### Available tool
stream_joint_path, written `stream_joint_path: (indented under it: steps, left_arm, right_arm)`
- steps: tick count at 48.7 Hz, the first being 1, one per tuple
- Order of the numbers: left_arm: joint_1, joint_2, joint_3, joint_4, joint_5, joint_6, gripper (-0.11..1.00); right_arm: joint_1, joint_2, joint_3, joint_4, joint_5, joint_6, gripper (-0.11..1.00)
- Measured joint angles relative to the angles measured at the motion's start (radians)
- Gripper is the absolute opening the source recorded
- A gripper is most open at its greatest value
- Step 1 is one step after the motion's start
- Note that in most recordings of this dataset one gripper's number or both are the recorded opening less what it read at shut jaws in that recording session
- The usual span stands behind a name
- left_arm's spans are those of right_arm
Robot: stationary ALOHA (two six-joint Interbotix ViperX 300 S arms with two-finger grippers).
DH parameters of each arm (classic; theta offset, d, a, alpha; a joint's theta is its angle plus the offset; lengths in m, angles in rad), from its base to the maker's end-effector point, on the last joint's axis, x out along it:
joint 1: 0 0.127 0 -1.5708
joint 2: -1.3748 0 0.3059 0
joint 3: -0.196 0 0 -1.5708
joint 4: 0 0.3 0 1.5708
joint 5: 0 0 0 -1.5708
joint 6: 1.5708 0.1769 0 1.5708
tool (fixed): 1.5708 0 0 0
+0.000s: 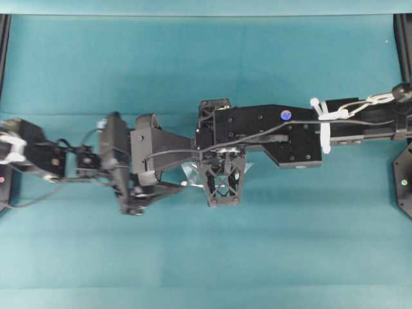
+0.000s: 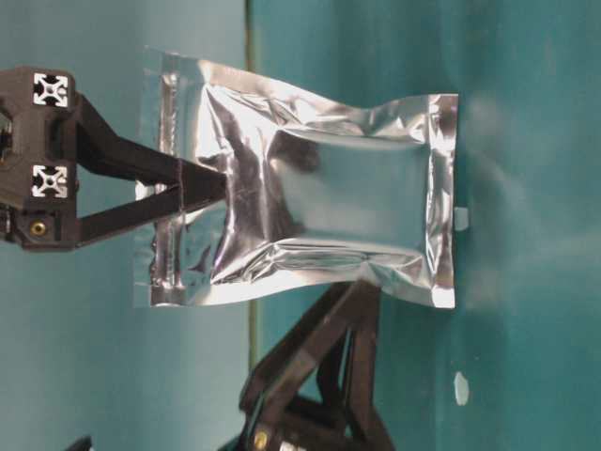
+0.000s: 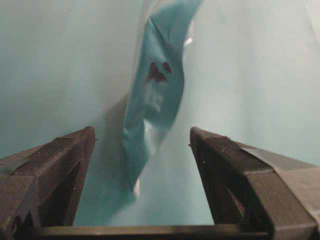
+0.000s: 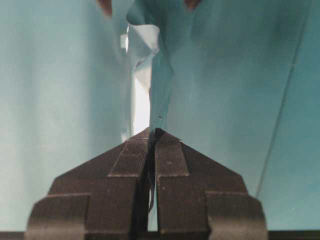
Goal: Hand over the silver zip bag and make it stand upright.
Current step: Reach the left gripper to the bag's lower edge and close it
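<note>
Most of the silver zip bag is hidden in the overhead view, where only a sliver of foil shows beneath the two arms meeting over the teal worktop; the table-level view, which appears turned on its side, shows it whole, a crinkled pouch with sealed edges and a darker centre panel. The right hand is closed on one sealed edge of the bag, its fingers pinched together with foil running between them; whether the opposite edge touches the worktop is hard to tell. The left hand stands wide open, its two fingers either side of the bag's thin edge and apart from it; in the table-level view this hand is cut off at the lower border beside the bag. Two tiny white bits lie on the worktop just beyond the bag's far edge; what they are cannot be made out. No readable writing or label shows on the bag.
</note>
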Motion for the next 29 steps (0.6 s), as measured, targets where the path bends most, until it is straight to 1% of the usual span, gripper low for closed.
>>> stream_joint_path:
  steps: [7,29]
  left_arm:
    - [-0.002,0.04,-0.044,0.0,-0.006,0.0,0.84]
    - [-0.002,0.112,-0.121,0.0,-0.006,0.0,0.83]
  right_arm:
    - [0.0,0.0,0.0,0.0,-0.002,0.0,0.01]
    - [0.0,0.0,0.0,0.0,-0.006,0.002,0.01]
